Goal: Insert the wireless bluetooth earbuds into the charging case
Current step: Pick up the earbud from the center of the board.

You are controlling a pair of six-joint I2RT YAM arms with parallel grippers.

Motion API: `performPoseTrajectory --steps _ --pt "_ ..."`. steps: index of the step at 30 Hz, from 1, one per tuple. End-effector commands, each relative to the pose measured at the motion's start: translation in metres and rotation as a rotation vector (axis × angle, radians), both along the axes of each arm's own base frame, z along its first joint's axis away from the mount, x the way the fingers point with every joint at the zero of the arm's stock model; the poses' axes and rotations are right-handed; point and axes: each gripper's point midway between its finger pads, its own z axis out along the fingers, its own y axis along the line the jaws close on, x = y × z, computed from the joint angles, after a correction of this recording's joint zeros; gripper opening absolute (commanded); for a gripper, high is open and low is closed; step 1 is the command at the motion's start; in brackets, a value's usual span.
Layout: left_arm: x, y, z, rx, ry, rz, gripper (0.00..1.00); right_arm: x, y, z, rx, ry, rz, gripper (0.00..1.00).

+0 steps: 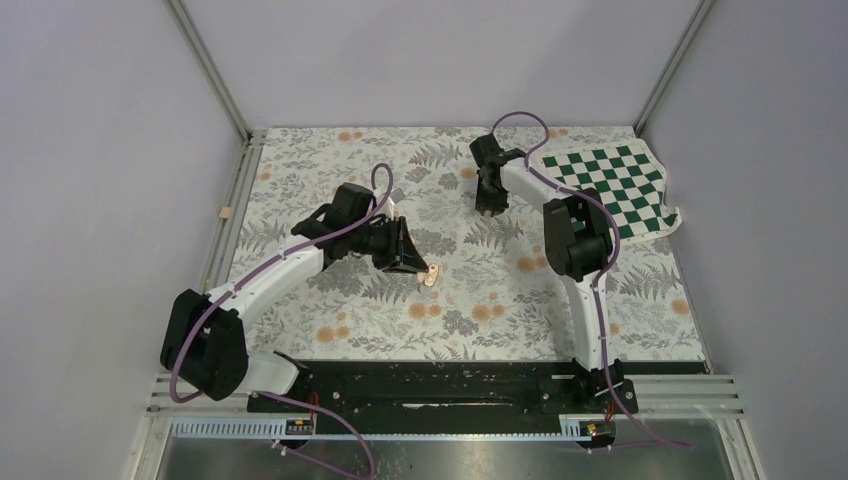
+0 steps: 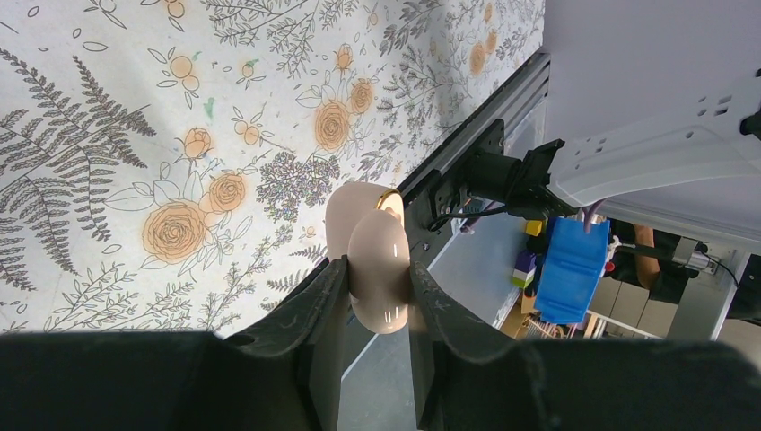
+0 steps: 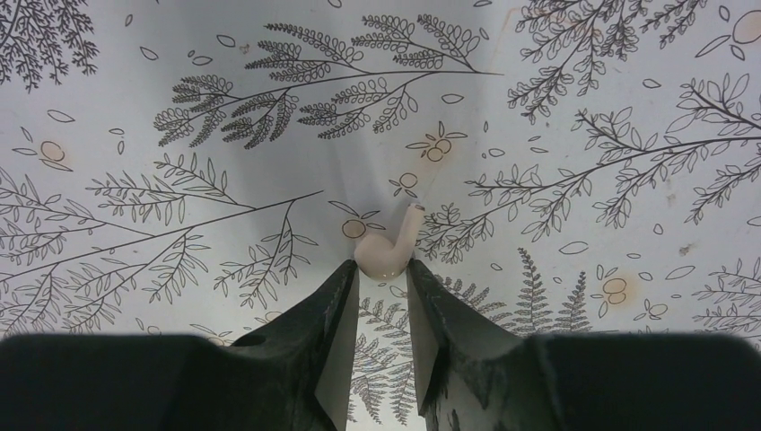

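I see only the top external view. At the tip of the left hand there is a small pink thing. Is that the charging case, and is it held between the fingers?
Observer: Yes. In the left wrist view the left hand is shut on the charging case, one finger on each side.
Operator: Is its lid open?
Observer: Two rounded shells show there, so it seems open. The hollow itself is not visible.
Operator: I find no earbud under the right hand.
Observer: The right wrist view shows one earbud lying on the flowered cloth, right between the fingertips. Whether they press on it I cannot tell.
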Motion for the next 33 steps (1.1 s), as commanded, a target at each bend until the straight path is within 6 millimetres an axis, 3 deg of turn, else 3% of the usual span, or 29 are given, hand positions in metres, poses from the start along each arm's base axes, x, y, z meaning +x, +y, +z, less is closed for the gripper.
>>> performPoseTrajectory --steps 1,10,16,21,26,27,33 --pt "0.005 -0.006 0.010 -0.043 -0.032 -0.021 0.19 0.010 0.001 0.001 0.018 -0.011 0.001 0.34" --pt "0.006 -0.009 0.011 -0.047 -0.029 -0.031 0.19 0.012 0.001 0.002 0.028 -0.003 0.001 0.35" --pt "0.007 -0.008 0.011 -0.048 -0.032 -0.032 0.19 0.012 0.001 0.003 0.041 -0.009 -0.001 0.18" --pt "0.007 -0.007 0.008 -0.040 -0.029 -0.028 0.19 0.000 0.002 0.012 0.079 -0.017 0.001 0.15" --pt "0.010 -0.007 0.009 -0.027 -0.061 -0.043 0.19 -0.045 0.006 0.041 0.196 -0.024 0.024 0.14" --pt "0.011 -0.006 0.008 -0.015 -0.077 -0.052 0.19 -0.059 0.010 0.056 0.251 -0.033 0.039 0.14" --pt "0.027 0.003 -0.007 0.117 -0.230 -0.093 0.19 -0.153 0.007 0.085 0.423 0.003 0.092 0.13"
